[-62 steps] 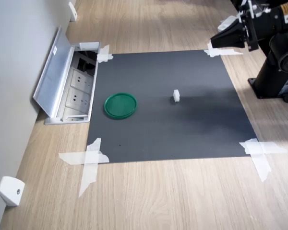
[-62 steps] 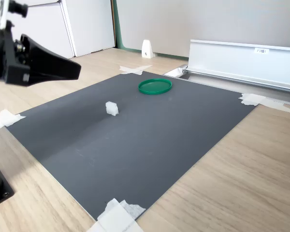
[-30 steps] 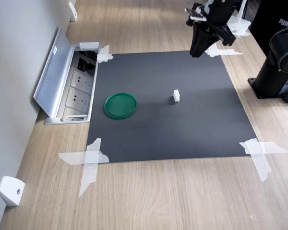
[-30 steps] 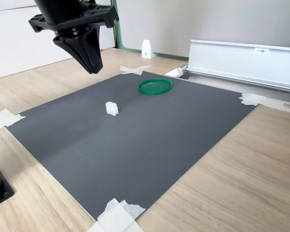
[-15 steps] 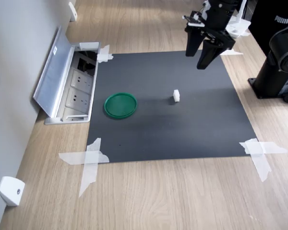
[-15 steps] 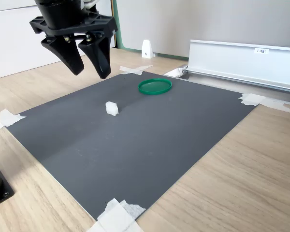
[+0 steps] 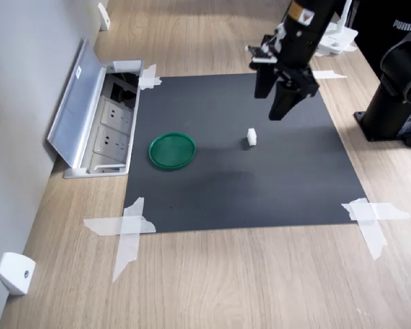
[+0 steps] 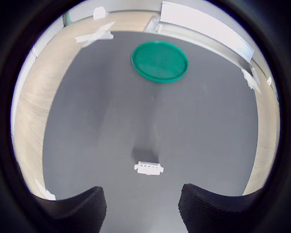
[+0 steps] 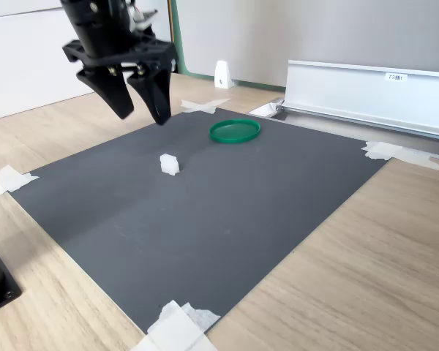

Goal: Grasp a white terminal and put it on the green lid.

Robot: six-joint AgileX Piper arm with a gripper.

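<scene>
A wood-grain table top carries a dark grey rectangular mat point(image 7: 246, 147) fixed at its corners with white tape strips point(image 7: 127, 229). Reading the first exterior view from left to right: an open metal box with power sockets point(image 7: 99, 120) lies beside the mat's left edge; the flat round dark-green plastic lid point(image 7: 172, 150) rests on the mat, rim upward; the tiny white plastic terminal block point(image 7: 251, 137) stands well apart from the lid, nearer the mat's middle; the black two-fingered gripper point(image 7: 275, 103) hangs above and just beyond the block, on its right.

The fingers point almost straight down, with the wrist and forearm rising steeply behind them, and stand apart with nothing between them. The wrist view shows both black fingertips point(image 8: 75, 206) at the frame edge, the block lying crosswise just ahead of the gap, and the lid farther ahead.

Risk: the block is small and light and not yet centred under the opening. A descent without moving over it first would probably let one finger strike its top or side, tipping or pushing it across the smooth mat. Closing on its long axis might make it pop free.
</scene>
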